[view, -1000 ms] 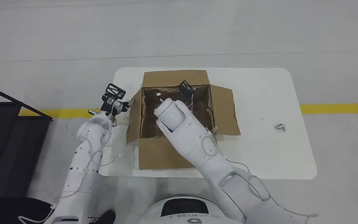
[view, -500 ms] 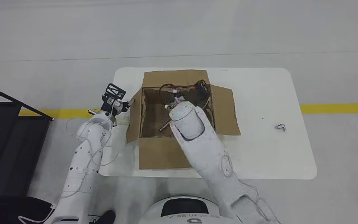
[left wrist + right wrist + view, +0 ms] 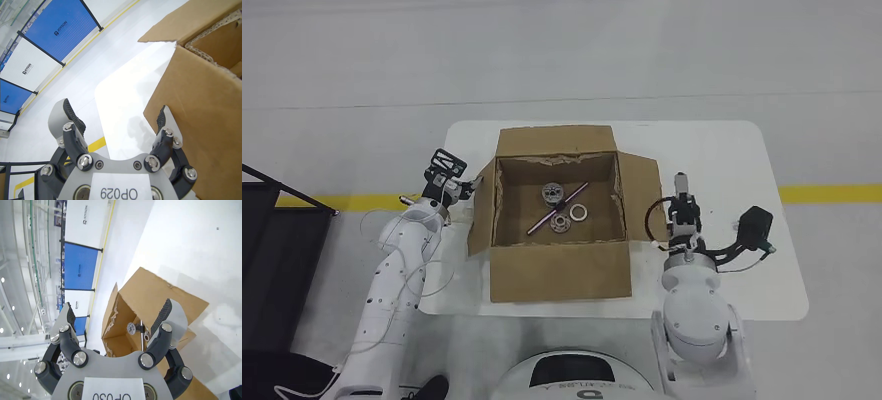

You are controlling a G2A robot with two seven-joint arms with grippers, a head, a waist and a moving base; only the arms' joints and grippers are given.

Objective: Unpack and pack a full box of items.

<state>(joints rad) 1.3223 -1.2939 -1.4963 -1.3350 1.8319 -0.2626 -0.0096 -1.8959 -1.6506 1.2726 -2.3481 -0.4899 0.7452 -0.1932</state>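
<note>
Black ribbed pads (image 3: 74,116) of the left gripper (image 3: 114,104): spread wide, nothing held between them. One finger sits right at the outer face of the cardboard box (image 3: 198,117), by the lower corner of its side flap; whether it touches or stands a hair off, cannot tell. The other finger is on the side away from the cardboard, out past the edge of the white table (image 3: 121,79).

Right gripper (image 3: 118,302): fingers equally wide open, empty, touching nothing. The box lies beyond these fingertips and apart from them. From above, this gripper stands just outside the flap on its own side, which is folded out over the table.

Box: open at the top, flaps turned outward, standing on the table between the two grippers. On its floor:
- thin rod (image 3: 557,208), lying slantwise
- toothed wheel (image 3: 553,191), just beside the rod on the side toward the left fingers
- ring (image 3: 579,211), on the side of the rod toward the right fingers
- small round part (image 3: 560,223), near the ring, same side of the rod

Contact between the rod and the parts beside it: cannot tell
</note>
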